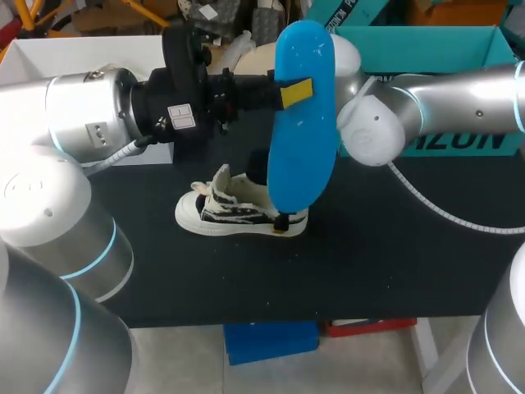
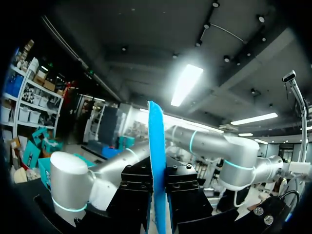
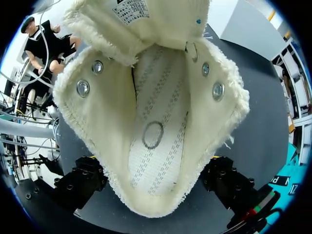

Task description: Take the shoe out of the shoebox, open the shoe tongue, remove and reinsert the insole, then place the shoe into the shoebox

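Head view, upper centre — my left gripper (image 1: 295, 92) is clenched on the blue insole (image 1: 303, 123), held high above the shoe (image 1: 238, 209) at mid-frame, likely for reinsertion — my right gripper (image 3: 155, 192) does not clasp it.

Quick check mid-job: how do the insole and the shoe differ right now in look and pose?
The insole is plain bright blue; the shoe is cream with dark stripes and frayed edges. The insole stands on end in the air, clamped in the left gripper; the shoe rests on its sole on the black table. The insole is out of the shoe, whose mouth gapes open. Both are near the table's middle.
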`<action>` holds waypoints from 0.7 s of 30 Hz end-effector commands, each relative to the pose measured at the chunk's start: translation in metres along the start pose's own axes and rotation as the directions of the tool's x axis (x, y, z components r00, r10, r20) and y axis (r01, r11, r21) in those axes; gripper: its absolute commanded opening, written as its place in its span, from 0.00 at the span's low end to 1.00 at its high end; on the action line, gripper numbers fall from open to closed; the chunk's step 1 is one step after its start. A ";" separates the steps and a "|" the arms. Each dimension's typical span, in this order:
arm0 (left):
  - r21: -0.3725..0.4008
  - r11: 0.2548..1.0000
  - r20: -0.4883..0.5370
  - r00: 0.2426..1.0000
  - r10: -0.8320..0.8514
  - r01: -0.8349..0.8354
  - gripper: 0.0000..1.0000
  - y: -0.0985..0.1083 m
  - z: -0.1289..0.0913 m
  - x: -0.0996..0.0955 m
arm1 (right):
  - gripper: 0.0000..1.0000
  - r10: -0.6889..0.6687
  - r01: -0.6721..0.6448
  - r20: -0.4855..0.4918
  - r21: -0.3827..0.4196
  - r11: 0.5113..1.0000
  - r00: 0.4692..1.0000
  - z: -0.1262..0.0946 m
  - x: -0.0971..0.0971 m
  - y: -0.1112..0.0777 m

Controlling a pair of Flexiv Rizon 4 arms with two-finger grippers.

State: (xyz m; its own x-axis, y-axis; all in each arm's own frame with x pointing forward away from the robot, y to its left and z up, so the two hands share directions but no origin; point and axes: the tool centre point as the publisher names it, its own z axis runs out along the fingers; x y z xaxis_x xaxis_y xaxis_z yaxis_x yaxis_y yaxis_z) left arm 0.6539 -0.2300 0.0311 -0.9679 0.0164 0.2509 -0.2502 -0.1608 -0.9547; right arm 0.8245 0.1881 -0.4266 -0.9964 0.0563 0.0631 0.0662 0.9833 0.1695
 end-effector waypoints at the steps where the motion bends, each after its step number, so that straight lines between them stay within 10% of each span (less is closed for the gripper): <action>1: 0.000 1.000 0.004 1.000 0.001 -0.001 0.00 0.001 0.000 0.002 | 1.00 -0.003 0.004 -0.007 0.083 0.997 1.000 0.002 -0.004 0.008; 21: 0.000 1.000 0.004 1.000 0.001 -0.001 0.00 0.001 0.000 0.002 | 1.00 -0.070 0.078 0.062 -0.135 0.988 0.996 -0.002 0.001 0.004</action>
State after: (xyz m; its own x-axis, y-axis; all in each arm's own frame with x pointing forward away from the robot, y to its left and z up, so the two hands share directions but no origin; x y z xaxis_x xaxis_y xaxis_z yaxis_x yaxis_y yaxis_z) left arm 0.6539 -0.2300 0.0311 -0.9679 0.0163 0.2509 -0.2502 -0.1609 -0.9547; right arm 0.8320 0.2072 -0.4228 -0.9999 -0.0098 0.0071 -0.0081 0.9774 0.2113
